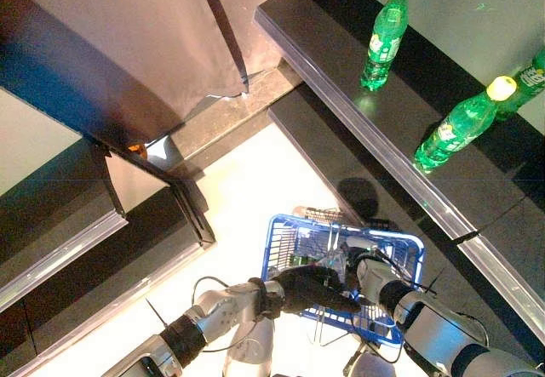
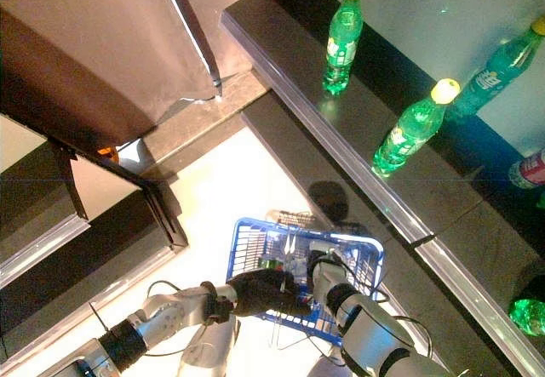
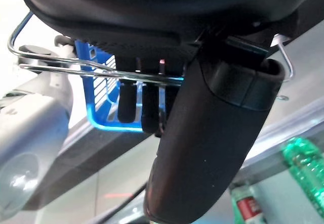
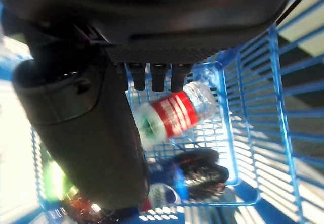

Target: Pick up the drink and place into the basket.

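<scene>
My left hand (image 1: pixel 311 288) is shut on the thin wire handles (image 3: pixel 76 70) of the blue basket (image 1: pixel 409 241), which hangs in front of me. My right hand (image 1: pixel 370 271) is over the basket's inside, its fingers (image 4: pixel 154 77) straight and its thumb apart from them. A clear bottle with a red label (image 4: pixel 172 114) lies just past those fingers inside the basket (image 4: pixel 283 107), above other drinks (image 4: pixel 197 171) on its bottom. I see no finger curled round it.
Green bottles (image 1: pixel 386 32) (image 1: pixel 464 122) stand on the dark shelf (image 1: pixel 324 45) at the right, with a teal bottle (image 2: pixel 498 66) and a red-labelled drink (image 2: pixel 528 170) behind. Another dark shelf unit (image 1: pixel 77 224) stands at the left. Pale floor lies between.
</scene>
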Available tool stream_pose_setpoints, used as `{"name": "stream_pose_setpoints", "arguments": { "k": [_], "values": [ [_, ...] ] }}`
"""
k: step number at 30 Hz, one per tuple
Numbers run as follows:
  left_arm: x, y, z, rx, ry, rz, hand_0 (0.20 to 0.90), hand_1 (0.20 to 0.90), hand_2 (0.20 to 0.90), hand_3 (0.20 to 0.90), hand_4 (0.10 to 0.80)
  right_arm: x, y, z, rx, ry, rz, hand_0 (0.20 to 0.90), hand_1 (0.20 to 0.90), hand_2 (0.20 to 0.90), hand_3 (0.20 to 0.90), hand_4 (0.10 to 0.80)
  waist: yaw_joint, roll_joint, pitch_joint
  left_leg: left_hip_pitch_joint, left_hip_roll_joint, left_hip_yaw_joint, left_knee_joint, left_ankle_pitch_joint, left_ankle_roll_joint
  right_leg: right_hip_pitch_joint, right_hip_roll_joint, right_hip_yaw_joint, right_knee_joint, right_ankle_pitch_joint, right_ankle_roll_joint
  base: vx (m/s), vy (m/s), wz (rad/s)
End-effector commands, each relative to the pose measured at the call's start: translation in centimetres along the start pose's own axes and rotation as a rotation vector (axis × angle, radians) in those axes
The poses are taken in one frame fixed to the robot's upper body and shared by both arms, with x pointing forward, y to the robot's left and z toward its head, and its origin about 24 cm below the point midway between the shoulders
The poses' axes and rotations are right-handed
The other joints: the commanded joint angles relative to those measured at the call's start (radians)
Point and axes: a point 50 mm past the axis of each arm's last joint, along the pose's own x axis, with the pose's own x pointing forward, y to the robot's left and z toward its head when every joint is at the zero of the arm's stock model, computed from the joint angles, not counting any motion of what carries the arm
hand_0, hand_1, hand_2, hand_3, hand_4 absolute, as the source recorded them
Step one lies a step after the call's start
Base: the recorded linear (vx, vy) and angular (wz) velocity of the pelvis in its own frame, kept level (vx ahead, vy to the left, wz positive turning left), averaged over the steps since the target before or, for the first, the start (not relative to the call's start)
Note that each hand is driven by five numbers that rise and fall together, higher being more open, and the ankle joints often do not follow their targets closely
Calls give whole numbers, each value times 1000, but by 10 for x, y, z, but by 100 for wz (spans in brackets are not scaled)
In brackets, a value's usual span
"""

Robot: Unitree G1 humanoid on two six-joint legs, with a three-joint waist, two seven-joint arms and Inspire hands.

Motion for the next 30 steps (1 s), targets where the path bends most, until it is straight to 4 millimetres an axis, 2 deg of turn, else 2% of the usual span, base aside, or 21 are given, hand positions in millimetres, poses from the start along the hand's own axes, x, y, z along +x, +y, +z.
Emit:
{"name": "stream_pose_setpoints", "arguments": {
  "k": [1,4,9,13,23,26,30],
  "values": [
    [-12,-97,40,-183,-298,-544,300,300,300,200,100,-1,-24,9,61,-94,-134,900,900,900,900,800,26,-30,-79,56,26,106,-82,39,94,-79,-42,92,95,47,-33,5,-2,-5],
    [-24,-81,43,-214,-370,-458,300,300,300,200,100,-10,-21,6,101,-162,-165,900,900,900,900,800,13,-40,-89,68,35,113,-85,40,91,-69,-34,96,92,42,-35,1,0,-3],
    [-49,-47,34,-242,-485,-271,300,300,300,200,100,-41,-6,-6,180,-290,-175,900,900,900,900,800,-8,-58,-123,98,52,124,-90,40,84,-37,-21,88,84,31,-38,39,-11,-9],
    [-68,-25,27,-261,-552,-152,300,300,300,200,100,-66,-2,-17,264,-386,-136,900,900,900,900,800,-19,-67,-166,118,67,133,-90,43,75,-6,-11,83,77,19,-41,78,-17,-4],
    [-93,10,14,-307,-585,111,300,300,300,200,100,-96,-15,-24,398,-501,-171,900,900,900,900,800,-29,-75,-243,160,85,137,-90,43,56,54,-1,61,65,-1,-44,63,-16,-2],
    [-101,25,9,-277,-602,241,300,300,300,200,100,-109,-22,-18,548,-612,-183,900,900,900,900,800,-38,-80,-266,177,93,145,-90,38,52,71,3,64,62,-11,-47,47,-28,-2],
    [-107,44,2,-195,-642,453,300,300,300,200,100,-112,-13,-20,772,-650,-189,900,900,900,900,800,-53,-85,-281,189,100,157,-90,35,48,80,7,70,63,-19,-51,8,-7,0]
  ]
}}
